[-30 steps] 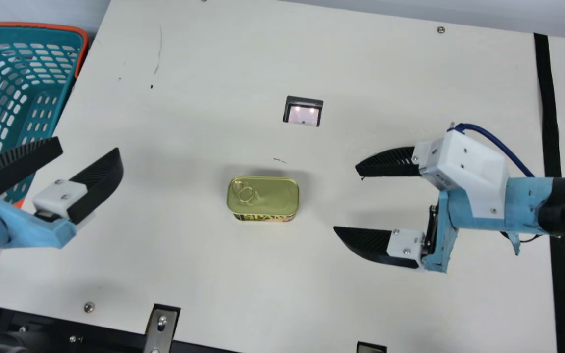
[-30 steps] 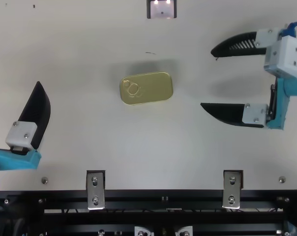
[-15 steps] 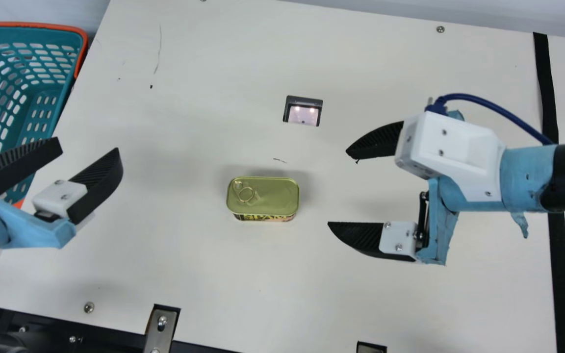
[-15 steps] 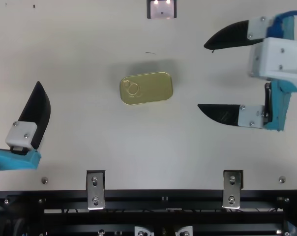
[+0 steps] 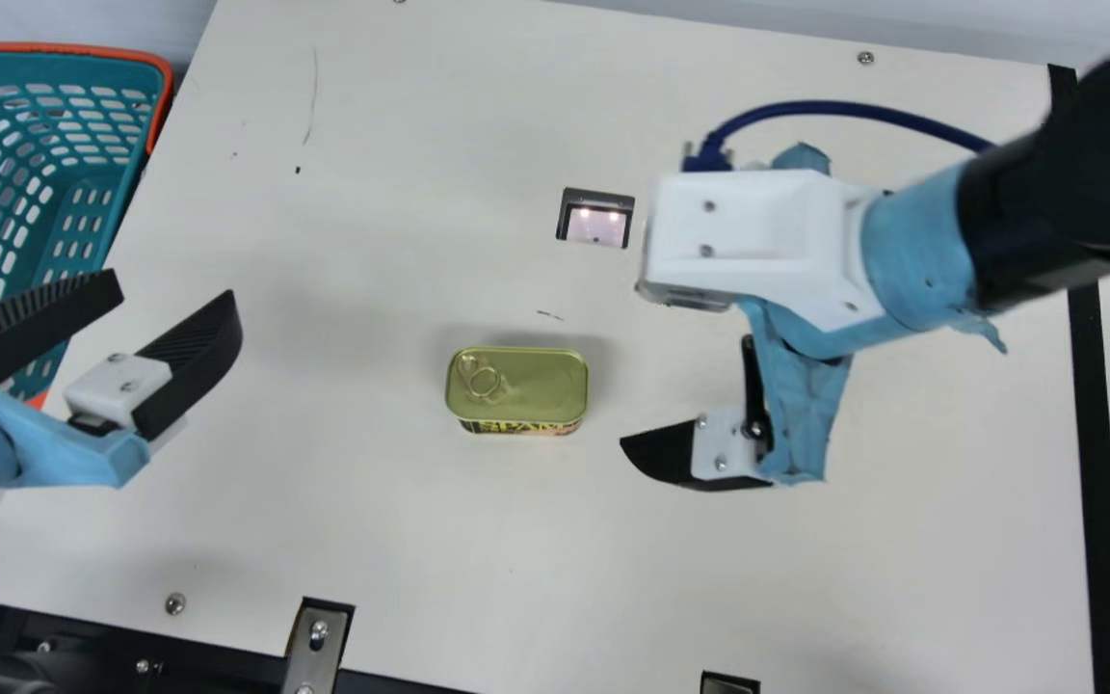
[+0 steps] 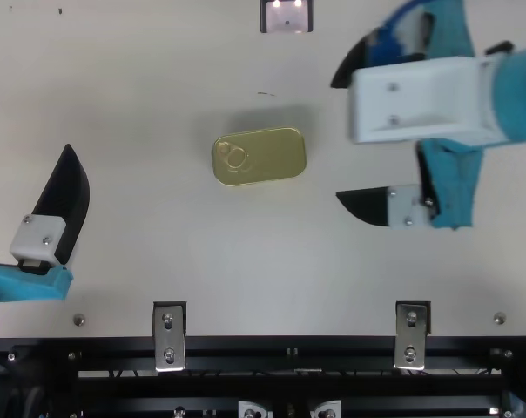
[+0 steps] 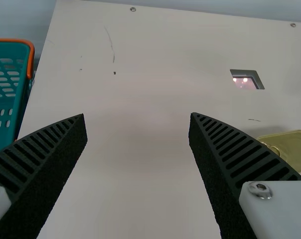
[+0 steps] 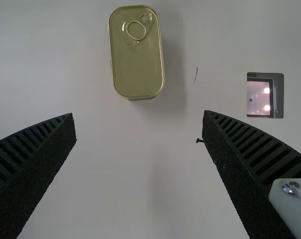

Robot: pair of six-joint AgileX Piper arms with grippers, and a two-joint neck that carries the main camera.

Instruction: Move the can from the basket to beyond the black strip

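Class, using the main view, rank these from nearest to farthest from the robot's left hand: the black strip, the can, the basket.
From the left hand:
1. The basket, at the view's left edge.
2. The can, near the middle.
3. The black strip, toward the right edge.

Within the past second, the right gripper (image 6: 334, 139) has been brought closer to the can (image 6: 272, 157), its white housing (image 5: 748, 236) swung toward the dark-framed window (image 5: 567, 214). In the main view, the far finger (image 6: 347, 70) (plainly seen a second ago) has been hidden behind the housing. The blue cable (image 5: 830, 106) has been carried along, and a farther stretch of the black strip (image 5: 1092, 434) has been covered by the right arm (image 5: 1027, 217).
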